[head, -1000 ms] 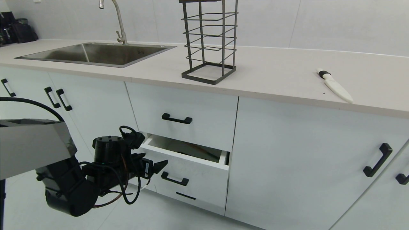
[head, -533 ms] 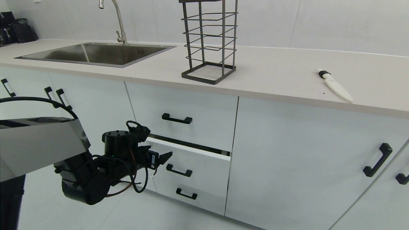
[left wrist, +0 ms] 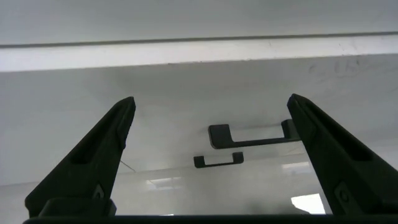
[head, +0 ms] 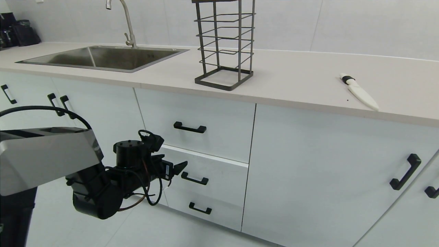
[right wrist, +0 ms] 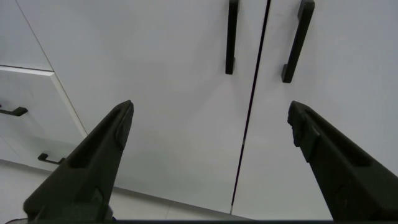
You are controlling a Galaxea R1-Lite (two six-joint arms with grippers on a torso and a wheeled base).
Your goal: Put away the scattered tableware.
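CHANGE: middle drawer [head: 219, 173] went from part open to nearly shut as my left end effector [head: 178, 168] pushed it | MEANS: white knife [head: 360, 92] lies unstowed on tabletop [head: 291, 80], so I judge the drawer needs reopening | END EFFECTORS: left spread wide, empty, beside drawer handle [head: 194, 178]; right end effector [right wrist: 211, 112] wide too | CONTAINERS: drawer contents hidden

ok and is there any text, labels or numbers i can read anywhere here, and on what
No text here can be read.
sink: a small dark mark on its far inner wall, too small to read.
knife, rack, drawers: no print shows on them.
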